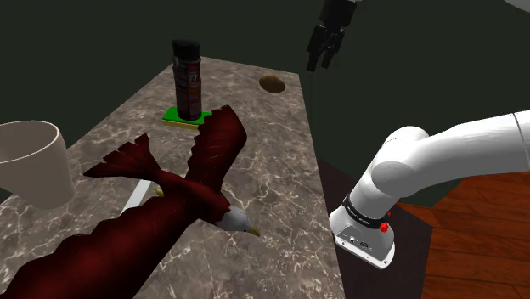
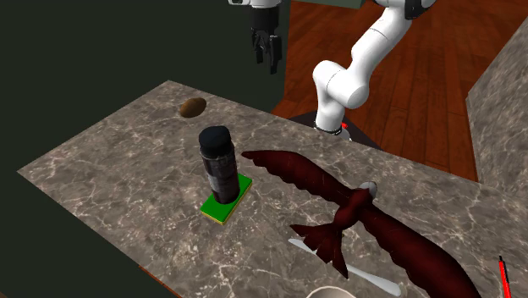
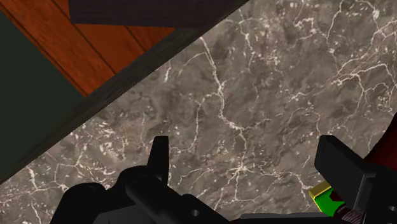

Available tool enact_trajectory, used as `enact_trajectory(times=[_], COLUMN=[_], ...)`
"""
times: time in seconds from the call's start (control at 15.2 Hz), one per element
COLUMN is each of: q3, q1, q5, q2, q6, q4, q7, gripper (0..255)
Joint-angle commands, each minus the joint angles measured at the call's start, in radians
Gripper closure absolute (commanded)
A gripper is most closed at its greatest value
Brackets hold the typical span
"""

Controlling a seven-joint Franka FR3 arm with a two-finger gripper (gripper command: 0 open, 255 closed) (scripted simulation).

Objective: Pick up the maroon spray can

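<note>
In the shoulder view we see the spray can (image 1: pixel 187 78), dark maroon with a black cap, standing upright on a green pad (image 1: pixel 183 120) near the far end of the marbled bench (image 1: pixel 272 161). The gripper (image 1: pixel 319 64) hangs in the air above the bench's far edge, towards this view's right of the can and well apart from it. A brown oval thing (image 1: pixel 272 83) lies on the bench between them. A dark red eagle figure (image 1: pixel 183 200) with a white head spreads its wings across the near part of the bench, one wingtip close to the green pad. A white cup (image 1: pixel 38 161) stands at this view's left.

In the second exterior view we find the can (image 2: pixel 220 163) upright on the pad in the middle of the bench. The eagle is to its right, and the gripper (image 2: pixel 267 52) is high beyond the far edge, next to the white arm (image 2: pixel 360 63).

In the wrist view we see the two black fingers (image 3: pixel 159 156) standing wide apart, so the gripper is open with nothing but bare marble between them. A corner of the green pad shows just beside one finger. Wooden floor (image 3: pixel 95 44) lies past the bench edge.
</note>
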State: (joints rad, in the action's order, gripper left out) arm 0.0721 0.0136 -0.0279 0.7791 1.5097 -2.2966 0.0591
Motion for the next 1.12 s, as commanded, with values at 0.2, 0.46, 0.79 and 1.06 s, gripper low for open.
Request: enact_trajectory(times=[0.2, 0.46, 0.79, 1.06], q3=[-0.055, -0.124, -0.204, -0.264], q1=[0.017, 0.034, 0.05, 0.061], q5=[-0.037, -0.074, -0.097, -0.094], q2=[-0.07, -0.174, -0.319, -0.448], q6=[0.023, 0.05, 0.072, 0.078], q4=[0.053, 0.14, 0.276, 0.409], q7=[-0.068, -0.156, -0.267, -0.358], gripper=[0, 0, 0, 0])
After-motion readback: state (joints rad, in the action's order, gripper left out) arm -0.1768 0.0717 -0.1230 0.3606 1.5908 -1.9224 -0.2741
